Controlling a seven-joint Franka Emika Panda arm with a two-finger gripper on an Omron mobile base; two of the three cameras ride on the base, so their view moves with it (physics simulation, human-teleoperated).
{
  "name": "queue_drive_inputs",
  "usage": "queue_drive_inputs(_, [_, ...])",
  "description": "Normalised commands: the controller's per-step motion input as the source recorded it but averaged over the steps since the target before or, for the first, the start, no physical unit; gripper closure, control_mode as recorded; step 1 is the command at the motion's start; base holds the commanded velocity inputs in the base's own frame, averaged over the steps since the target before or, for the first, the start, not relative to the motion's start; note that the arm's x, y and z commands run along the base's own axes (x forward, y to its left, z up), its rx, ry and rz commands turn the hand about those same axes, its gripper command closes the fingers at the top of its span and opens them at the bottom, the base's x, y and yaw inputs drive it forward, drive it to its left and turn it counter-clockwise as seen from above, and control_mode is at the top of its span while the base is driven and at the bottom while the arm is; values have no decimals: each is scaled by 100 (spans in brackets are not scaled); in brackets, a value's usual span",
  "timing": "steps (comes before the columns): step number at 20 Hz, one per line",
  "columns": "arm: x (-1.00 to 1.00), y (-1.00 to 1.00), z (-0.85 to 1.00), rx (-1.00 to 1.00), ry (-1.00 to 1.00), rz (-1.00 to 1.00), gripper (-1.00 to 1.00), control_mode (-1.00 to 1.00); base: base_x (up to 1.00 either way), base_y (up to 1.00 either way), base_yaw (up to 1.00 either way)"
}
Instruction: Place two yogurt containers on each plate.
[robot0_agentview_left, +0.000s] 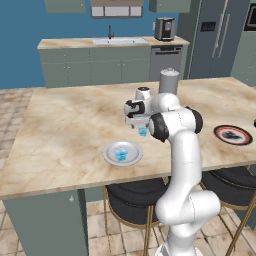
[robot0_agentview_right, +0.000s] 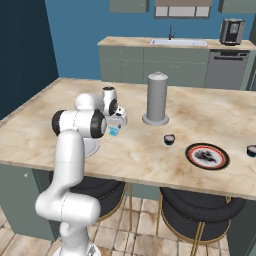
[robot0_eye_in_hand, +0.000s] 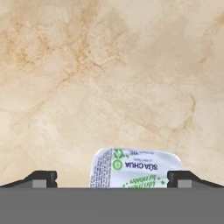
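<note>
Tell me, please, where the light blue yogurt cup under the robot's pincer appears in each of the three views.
Left base view: the light blue yogurt cup sits near the picture's middle, just right of and above the silver-grey plate.
Right base view: the same cup is left of centre, beside the arm's dark joint.
Hand view: its pale printed top lies at bottom centre, between the open pincer's tips.
Shared landmark: the tall grey canister, behind the cup in both base views.
</note>
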Motion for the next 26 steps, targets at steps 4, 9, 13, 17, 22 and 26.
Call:
queue_drive_inputs(4, [0, -26, 0, 0, 0, 0, -100, -100, 0, 0, 0])
queue_drive_inputs(9, [-1, -2, 0, 0, 0, 0, -100, -100, 0, 0, 0])
queue_drive_inputs(13, [0, 0, -3, -2, 0, 0, -100, -100, 0, 0, 0])
queue_drive_inputs(17, [-1, 0, -12, -3, 7, 0, -100, -100, 0, 0, 0])
queue_drive_inputs(22, [-12, 10, -4, -2, 3, 0, -100, -100, 0, 0, 0])
queue_drive_inputs(26, [-1, 4, 0, 0, 0, 0, -100, -100, 0, 0, 0])
